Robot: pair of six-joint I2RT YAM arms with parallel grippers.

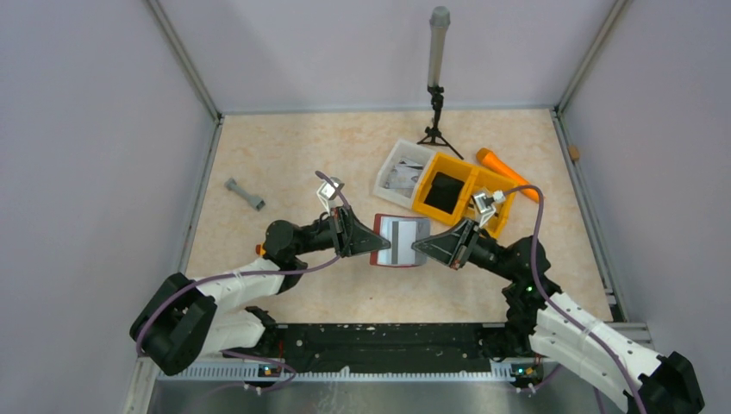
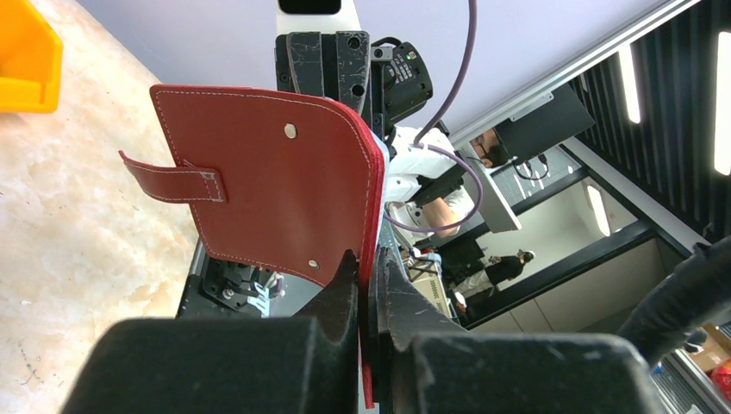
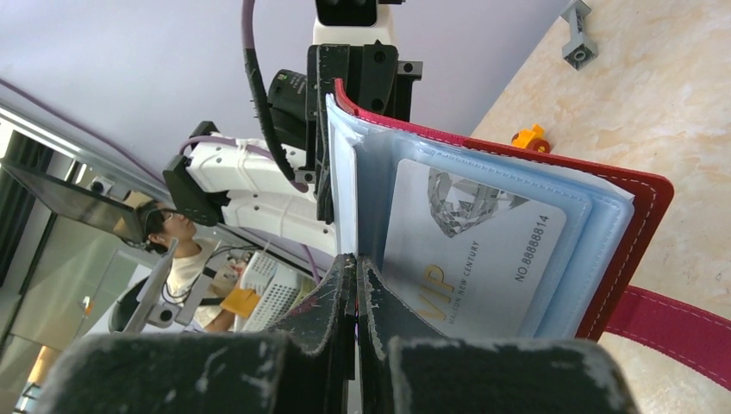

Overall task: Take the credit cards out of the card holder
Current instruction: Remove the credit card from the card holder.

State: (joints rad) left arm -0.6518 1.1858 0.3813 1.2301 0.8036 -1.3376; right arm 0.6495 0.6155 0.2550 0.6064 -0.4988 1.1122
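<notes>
Two grippers hold the card holder (image 1: 401, 240) open above the middle of the table (image 1: 284, 172): the left gripper (image 2: 369, 269) is pinched on the red cover's edge, the right gripper (image 3: 355, 267) pressed together on a pale plastic sleeve. The cover is stitched and leather-like; a thin, glossy credit card (image 3: 483, 250) sits pocketed. Advice: anchor left, regrip the card's exposed edge, draw along the sleeve — no twisting.

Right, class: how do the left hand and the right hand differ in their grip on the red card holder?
The left hand pinches the red outer cover of the card holder; the right hand pinches a pale inner sleeve. The left wrist view shows the outside with its snap tab; the right wrist view shows the inside, a VIP card in its pocket. Both hands are shut on it, from opposite sides.
</notes>
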